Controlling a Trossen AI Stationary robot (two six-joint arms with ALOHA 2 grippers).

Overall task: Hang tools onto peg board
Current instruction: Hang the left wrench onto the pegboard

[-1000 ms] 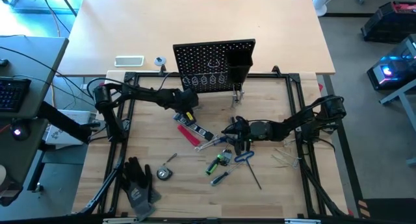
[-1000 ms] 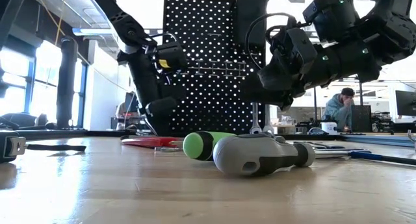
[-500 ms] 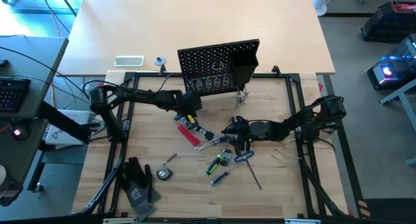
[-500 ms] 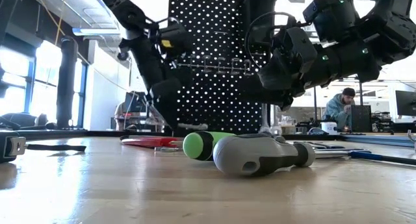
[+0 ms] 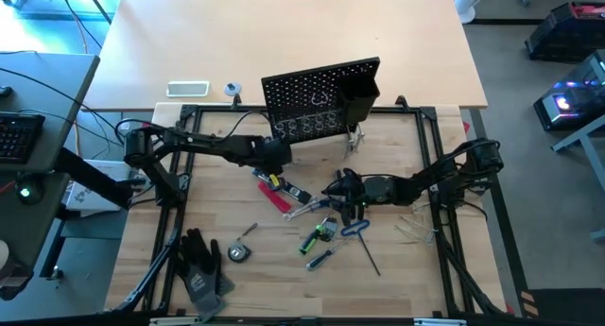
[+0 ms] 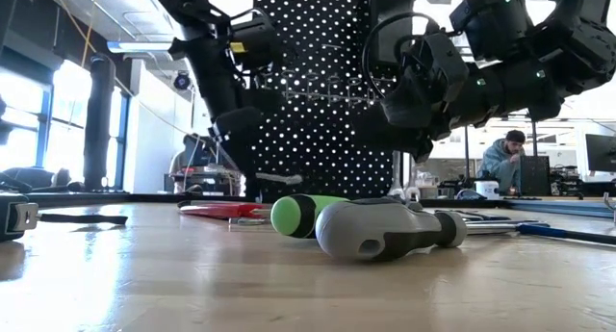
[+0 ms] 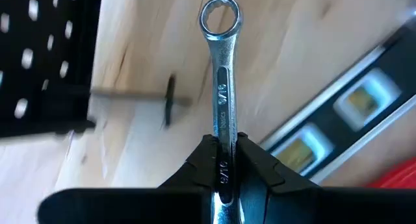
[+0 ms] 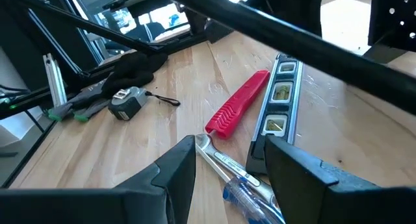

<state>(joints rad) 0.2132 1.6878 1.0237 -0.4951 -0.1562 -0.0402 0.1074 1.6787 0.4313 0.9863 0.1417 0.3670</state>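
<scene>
On the wooden table (image 5: 217, 213) most tools are lying loose in front of the peg board (image 5: 319, 99), while the left gripper (image 7: 221, 160) is clamping a silver wrench (image 7: 220, 74) beside it and the right gripper (image 8: 227, 162) is hovering open-jawed over the pile, so most hanging looks undone.

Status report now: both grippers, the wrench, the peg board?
Left gripper shut on silver wrench, low beside the peg board. Right gripper open, over the tools. Wrench not yet hung.
</scene>
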